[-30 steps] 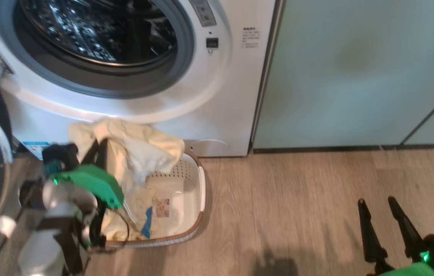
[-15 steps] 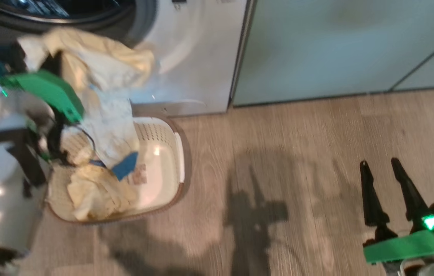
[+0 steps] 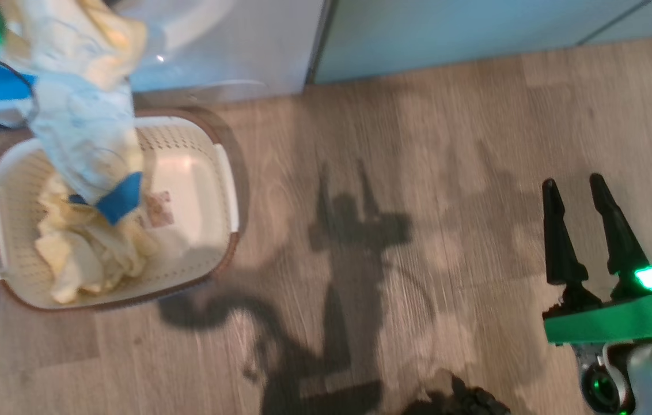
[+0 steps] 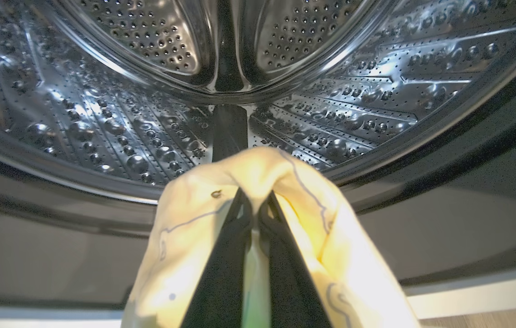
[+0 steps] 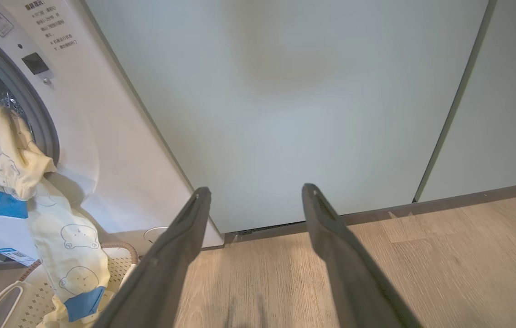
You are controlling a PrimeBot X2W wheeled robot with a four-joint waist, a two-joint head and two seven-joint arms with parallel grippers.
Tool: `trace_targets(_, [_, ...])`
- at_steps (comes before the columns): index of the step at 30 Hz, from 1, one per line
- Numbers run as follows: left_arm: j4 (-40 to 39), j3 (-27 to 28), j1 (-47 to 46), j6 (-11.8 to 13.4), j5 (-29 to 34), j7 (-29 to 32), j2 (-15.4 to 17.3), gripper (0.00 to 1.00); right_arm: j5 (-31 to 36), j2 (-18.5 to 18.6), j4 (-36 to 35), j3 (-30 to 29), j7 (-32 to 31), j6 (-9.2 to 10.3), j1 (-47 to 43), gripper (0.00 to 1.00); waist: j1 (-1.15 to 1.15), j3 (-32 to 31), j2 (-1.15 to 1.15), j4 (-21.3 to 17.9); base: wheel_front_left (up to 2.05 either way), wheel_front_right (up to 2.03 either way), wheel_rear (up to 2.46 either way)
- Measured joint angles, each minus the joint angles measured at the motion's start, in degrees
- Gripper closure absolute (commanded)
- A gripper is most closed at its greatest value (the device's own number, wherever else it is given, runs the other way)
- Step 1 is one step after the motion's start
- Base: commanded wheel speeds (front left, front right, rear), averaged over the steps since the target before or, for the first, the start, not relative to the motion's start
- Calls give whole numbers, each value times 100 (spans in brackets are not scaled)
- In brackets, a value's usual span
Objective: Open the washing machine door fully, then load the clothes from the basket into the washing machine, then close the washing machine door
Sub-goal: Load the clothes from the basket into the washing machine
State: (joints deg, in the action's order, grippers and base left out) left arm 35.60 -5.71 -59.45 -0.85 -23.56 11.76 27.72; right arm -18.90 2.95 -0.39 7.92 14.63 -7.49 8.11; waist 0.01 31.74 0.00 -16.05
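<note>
My left gripper [image 4: 252, 197] is shut on a pale yellow garment [image 4: 185, 237] and holds it at the mouth of the washing machine, right before the steel drum [image 4: 103, 132]. That garment [image 3: 84, 132] hangs down over the cream basket [image 3: 227, 184], its blue-trimmed end near the basket floor. More of the clothes [image 3: 90, 259] lie in the basket's left half. In the right wrist view the garment [image 5: 73, 246] drapes from the grey gasket down the washing machine [image 5: 103, 136]. My right gripper [image 3: 572, 181] [image 5: 256, 190] is open and empty over the floor, far right of the basket. The washing machine door is out of view.
Pale green cabinet panels [image 5: 308, 114] stand right of the machine. Wooden floor [image 3: 418, 144] stretches between the basket and my right gripper, crossed by the robot's shadow. A dark lump [image 3: 458, 397] sits at the head view's bottom edge.
The head camera has tilted down. My left gripper has carried the garment over to the drum opening. The right gripper stays open as before.
</note>
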Motion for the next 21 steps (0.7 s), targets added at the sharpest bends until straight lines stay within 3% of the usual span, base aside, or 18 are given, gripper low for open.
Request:
trace_targets(12, [90, -32, -1265, -53, 338, 475, 797, 100, -367, -7, -25, 326, 0, 0, 417, 0, 0, 797, 0, -524, 0, 0, 0])
trace_targets(21, [-108, -245, -2334, 44, 1047, -535, 1356, 100, -597, -13, -29, 519, 0, 0, 537, 0, -1, 1148, 0, -988, 0, 0, 0])
